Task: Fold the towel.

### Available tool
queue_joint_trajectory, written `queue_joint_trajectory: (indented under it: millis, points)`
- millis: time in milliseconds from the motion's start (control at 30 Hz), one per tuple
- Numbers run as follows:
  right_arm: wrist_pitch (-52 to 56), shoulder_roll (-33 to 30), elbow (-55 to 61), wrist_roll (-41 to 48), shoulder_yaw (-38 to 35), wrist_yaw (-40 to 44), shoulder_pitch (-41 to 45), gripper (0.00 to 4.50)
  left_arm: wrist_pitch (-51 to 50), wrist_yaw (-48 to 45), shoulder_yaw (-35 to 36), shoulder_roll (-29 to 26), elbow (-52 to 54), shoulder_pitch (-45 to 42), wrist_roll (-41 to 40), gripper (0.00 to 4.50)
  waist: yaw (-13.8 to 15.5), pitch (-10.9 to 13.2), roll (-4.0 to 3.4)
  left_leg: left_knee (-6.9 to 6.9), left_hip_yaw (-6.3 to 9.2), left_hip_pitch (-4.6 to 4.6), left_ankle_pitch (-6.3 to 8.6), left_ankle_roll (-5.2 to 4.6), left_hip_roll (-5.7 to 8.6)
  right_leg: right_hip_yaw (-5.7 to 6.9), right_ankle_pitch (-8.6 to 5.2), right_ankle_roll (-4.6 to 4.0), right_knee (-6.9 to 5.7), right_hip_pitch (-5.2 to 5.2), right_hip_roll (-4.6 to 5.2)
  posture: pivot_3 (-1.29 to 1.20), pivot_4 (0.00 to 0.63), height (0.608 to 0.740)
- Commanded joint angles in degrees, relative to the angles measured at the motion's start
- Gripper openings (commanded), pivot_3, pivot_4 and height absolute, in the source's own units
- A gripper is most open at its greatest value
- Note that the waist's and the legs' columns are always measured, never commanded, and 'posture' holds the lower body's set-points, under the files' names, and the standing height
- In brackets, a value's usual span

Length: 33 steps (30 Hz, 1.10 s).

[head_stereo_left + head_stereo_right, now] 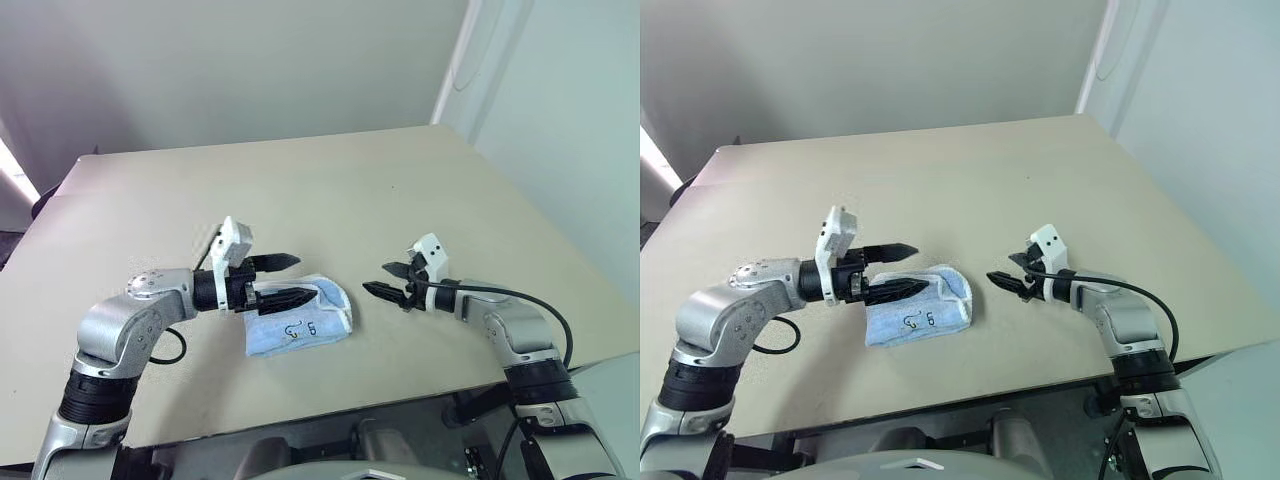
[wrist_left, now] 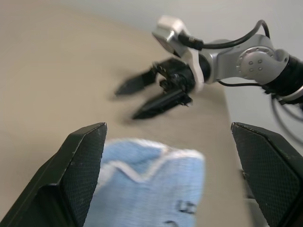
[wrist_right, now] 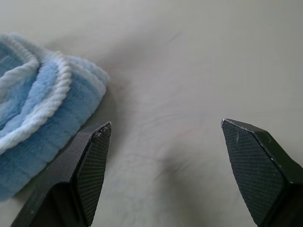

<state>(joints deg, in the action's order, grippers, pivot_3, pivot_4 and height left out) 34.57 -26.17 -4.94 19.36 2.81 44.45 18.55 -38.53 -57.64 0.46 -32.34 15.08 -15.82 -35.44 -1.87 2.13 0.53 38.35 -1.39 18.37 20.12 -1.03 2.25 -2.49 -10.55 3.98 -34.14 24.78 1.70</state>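
Note:
The towel [image 1: 300, 322] is a small light blue cloth with a white hem, lying folded over on the beige table [image 1: 330, 190] near its front edge, with dark marks on its top face. My left gripper [image 1: 287, 279] hovers over the towel's left part, pointing right, open with nothing between its fingers. My right gripper [image 1: 385, 279] stands just right of the towel, pointing left at it, open and empty. In the right wrist view the towel's rolled hem [image 3: 42, 94] lies beside one fingertip [image 3: 97, 142]. The left wrist view shows the towel [image 2: 151, 189] below and the right gripper [image 2: 142, 97] beyond.
The table's front edge [image 1: 330, 410] runs close below the towel and both arms. A wall and a pale curtain [image 1: 560, 80] stand behind and to the right. A black cable [image 1: 520, 300] loops along my right forearm.

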Motion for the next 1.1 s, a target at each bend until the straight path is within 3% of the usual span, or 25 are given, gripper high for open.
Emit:
queue_joint_trajectory:
  millis: [33,167,400,633,800,833,900,1100]
  points:
    - [-1.4,0.2,0.4,0.3,-1.6,-0.5,1.3,3.89,7.5,-2.2,-2.9,1.1,-5.5,-0.4,4.2,4.45,0.0,0.0,0.00,0.00,0.00,0.00,0.00,-0.01,0.00,0.00,0.00,0.01,0.01,-0.13,-0.04,0.00,0.000,0.740]
    - [-1.5,0.4,0.5,0.7,-2.3,-1.3,1.5,3.89,12.6,-3.8,-6.5,3.5,-9.4,-0.1,7.1,4.45,-0.2,0.0,0.03,0.03,-0.03,-0.01,0.04,-0.09,0.00,0.01,-0.01,0.07,0.04,-0.28,-0.08,0.00,0.000,0.740]
    - [-0.9,0.3,0.8,1.0,-3.4,-1.9,2.0,3.89,28.1,-5.7,-15.5,6.1,-22.3,2.0,19.2,4.45,-0.5,0.0,0.02,0.02,-0.05,-0.02,0.08,-0.17,-0.04,-0.02,0.05,0.23,0.02,-0.27,-0.08,0.00,0.000,0.740]
    - [0.9,-0.9,2.6,1.5,-3.6,-1.5,1.4,3.89,36.2,-3.6,-14.5,13.1,-34.0,-0.4,21.4,4.45,0.7,-0.2,-0.26,0.50,-0.01,-0.02,0.15,-0.30,-0.07,0.03,0.09,0.27,-0.07,-0.34,-0.02,0.00,0.000,0.740]
    - [5.5,-0.9,4.6,5.0,-3.6,0.7,1.5,3.89,33.7,-4.9,-11.6,14.1,-29.7,-0.3,17.6,4.45,1.1,-0.2,-0.24,0.95,-0.04,-0.03,0.17,-0.34,-0.07,0.02,0.19,0.58,0.00,-0.40,0.03,0.00,0.000,0.740]
    - [6.6,-1.0,5.1,6.0,-3.5,1.5,1.3,4.06,32.4,-5.4,-11.1,13.7,-27.8,0.0,16.4,4.46,1.1,-0.2,-0.24,0.95,-0.04,-0.03,0.17,-0.35,-0.07,0.01,0.19,0.59,0.00,-0.40,0.03,0.00,0.000,0.740]
    - [9.0,-1.3,6.1,7.6,-2.7,3.2,0.9,4.47,28.4,-7.2,-10.3,11.5,-22.6,1.3,13.6,4.47,1.0,-0.1,-0.23,0.94,-0.03,0.03,0.19,-0.38,-0.12,0.02,0.18,0.59,-0.01,-0.32,0.00,0.00,0.000,0.740]
    - [25.1,-1.2,2.6,15.6,-3.8,5.0,5.4,4.49,20.2,-10.5,-7.4,2.5,-9.5,6.2,8.2,4.47,0.6,-0.1,-0.25,0.81,-0.03,0.08,0.27,-0.49,-0.22,0.02,0.28,0.40,-0.02,-0.16,-0.04,0.00,0.000,0.740]
